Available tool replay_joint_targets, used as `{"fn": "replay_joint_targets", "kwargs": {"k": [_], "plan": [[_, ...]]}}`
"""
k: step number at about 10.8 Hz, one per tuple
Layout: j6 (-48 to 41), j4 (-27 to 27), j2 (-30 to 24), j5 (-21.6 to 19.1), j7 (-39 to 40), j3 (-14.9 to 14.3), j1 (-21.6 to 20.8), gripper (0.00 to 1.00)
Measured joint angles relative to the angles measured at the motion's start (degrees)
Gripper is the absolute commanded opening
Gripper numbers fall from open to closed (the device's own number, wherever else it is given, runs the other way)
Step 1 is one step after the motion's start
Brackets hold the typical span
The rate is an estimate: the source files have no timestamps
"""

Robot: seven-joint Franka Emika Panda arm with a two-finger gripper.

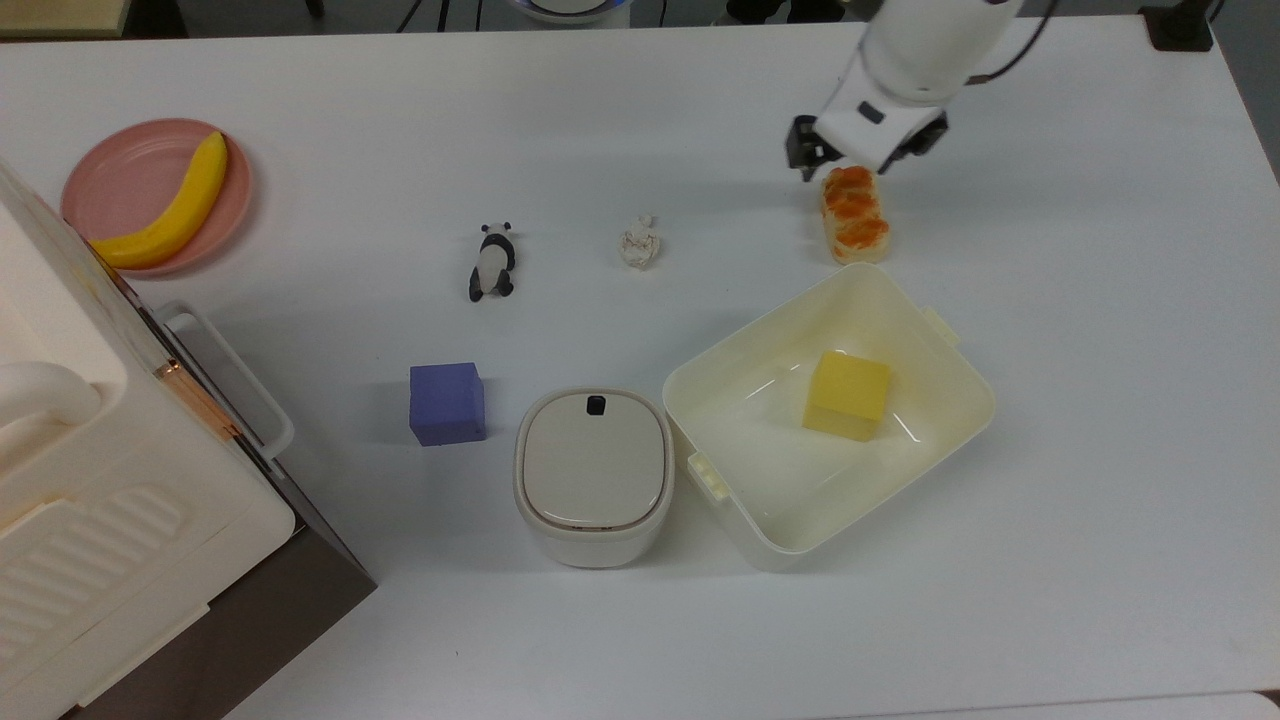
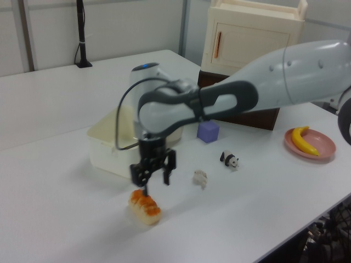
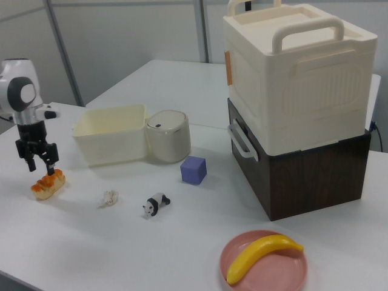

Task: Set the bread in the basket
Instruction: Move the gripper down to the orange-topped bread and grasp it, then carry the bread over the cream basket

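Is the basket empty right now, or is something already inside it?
Not empty. The top view shows a yellow cube resting on the floor of the basket. The bread lies outside on the table, beside the rim.

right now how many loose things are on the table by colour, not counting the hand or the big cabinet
yellow: 2, banana, cube
cream or beige: 3, basket, lidded bin, bread
purple: 1, block
pink: 1, plate
black and white: 1, panda
whitish: 1, paper wad
total: 9
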State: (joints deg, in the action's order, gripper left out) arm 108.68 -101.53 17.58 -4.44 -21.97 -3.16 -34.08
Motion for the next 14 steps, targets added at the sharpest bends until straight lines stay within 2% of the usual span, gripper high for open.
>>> {"fn": "replay_joint_targets", "kwargs": {"k": [2, 4, 5, 6, 7, 8, 12, 14], "plan": [[3.1, 0.3, 1.4, 0.0, -4.7, 0.0, -2.5, 0.81], [4.1, 0.3, 2.8, 0.0, -5.2, 0.0, -2.8, 0.80], [5.1, 0.3, 4.0, 0.2, -5.2, -0.1, -2.8, 0.73], [5.9, 0.3, 5.1, 0.9, -5.2, -0.3, -2.8, 0.53], [6.2, 0.4, 5.7, 1.8, -5.2, -0.4, -2.7, 0.12], [6.2, 0.4, 6.1, 2.8, -5.2, -0.4, -2.7, 0.00], [6.2, 1.3, 5.6, 3.3, -5.2, -0.7, -2.6, 0.00], [4.1, 4.8, 2.6, 3.3, -5.2, -1.3, -0.5, 0.00]]}}
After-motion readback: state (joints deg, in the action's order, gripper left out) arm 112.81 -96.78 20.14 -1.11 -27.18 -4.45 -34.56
